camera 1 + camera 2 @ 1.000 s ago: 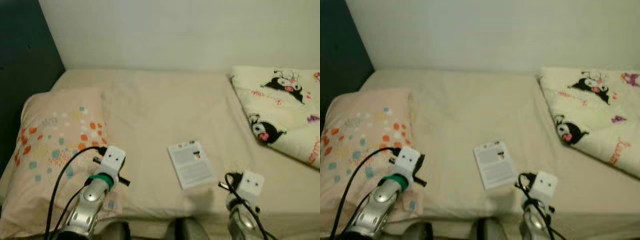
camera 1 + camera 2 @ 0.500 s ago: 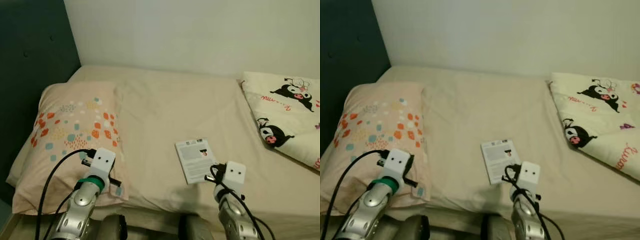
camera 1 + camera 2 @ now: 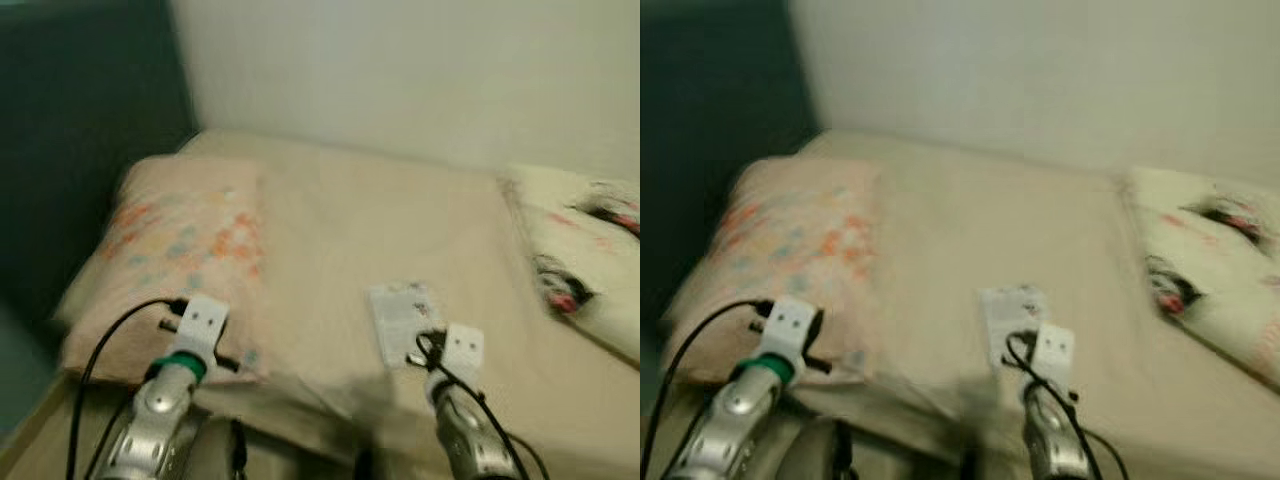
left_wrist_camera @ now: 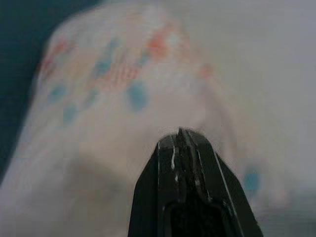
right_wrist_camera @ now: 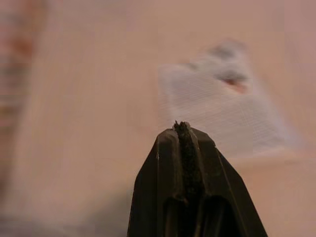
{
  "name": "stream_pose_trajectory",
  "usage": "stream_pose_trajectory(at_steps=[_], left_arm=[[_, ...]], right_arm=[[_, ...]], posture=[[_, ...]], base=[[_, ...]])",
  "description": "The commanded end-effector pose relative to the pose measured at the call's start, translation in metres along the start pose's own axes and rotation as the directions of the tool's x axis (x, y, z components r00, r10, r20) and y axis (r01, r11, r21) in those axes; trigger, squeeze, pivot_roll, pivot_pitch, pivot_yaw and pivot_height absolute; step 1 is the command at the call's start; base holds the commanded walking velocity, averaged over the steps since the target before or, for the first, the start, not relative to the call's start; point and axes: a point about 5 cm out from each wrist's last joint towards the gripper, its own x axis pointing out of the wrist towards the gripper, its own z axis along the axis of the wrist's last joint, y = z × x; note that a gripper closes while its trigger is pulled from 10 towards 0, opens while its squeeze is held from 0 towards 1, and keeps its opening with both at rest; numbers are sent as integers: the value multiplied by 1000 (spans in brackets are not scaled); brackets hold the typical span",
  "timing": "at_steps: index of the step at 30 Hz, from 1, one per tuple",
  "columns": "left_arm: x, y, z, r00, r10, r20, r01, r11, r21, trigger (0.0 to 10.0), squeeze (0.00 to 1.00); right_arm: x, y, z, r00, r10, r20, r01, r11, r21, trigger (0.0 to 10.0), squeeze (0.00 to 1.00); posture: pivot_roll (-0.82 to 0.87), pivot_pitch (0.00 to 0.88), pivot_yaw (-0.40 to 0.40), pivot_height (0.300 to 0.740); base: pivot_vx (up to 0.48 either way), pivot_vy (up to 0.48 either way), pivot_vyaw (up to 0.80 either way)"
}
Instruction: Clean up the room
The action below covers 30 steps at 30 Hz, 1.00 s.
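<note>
- Booklet (image 3: pixel 402 315) is the likely pickup: a white printed card or leaflet lying flat on the bed (image 3: pixel 330 260), near the front edge, right of centre. Head views are motion-blurred, so the print is unreadable.
- Right pincer (image 5: pixel 182 129): fingers pressed together, holding nothing. It hangs just short of the booklet's near edge, aimed at it in the wrist view.
- Left pincer (image 4: pixel 180 134): also closed and empty, pointed at the near corner of the patterned pillow (image 3: pixel 185 240) on the left side of the bed.
- Farther right: a cream blanket (image 3: pixel 585 250) with cartoon print, folded flat across the right end of the bed.
- Judgement, step in hand: approach for a booklet grab, not yet started.
- To do it well: let the camera settle first, then open the right fingers before descending.
- Flat paper on a soft sheet is hard to pinch. Come in low at the near edge, press one finger into the mattress to lift that edge, then close.
- Risk: catching sheet fabric along with the paper.
</note>
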Motion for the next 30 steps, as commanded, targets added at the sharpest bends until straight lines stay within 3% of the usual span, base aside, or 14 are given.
stream_pose_trajectory(at_steps=[1,14,30], left_arm=[[1,-8,-1,999,-29,-19,28,1000,-12,10000,0],[-2,-3,-4,999,-4,-32,3,1000,-21,10000,0],[-1,-11,-1,999,-29,-29,29,1000,-3,10000,0]], right_arm=[[-3,-4,-9,999,1,-38,-1,1000,20,10000,0],[-5,2,-11,997,54,-47,-55,998,-29,10000,0],[-6,-3,-17,998,-15,-56,15,1000,-2,10000,0]], posture=[[110,4,-39,601],[100,27,-57,636],[108,29,-48,636]], base=[[0,0,0],[0,0,0],[0,0,0]])
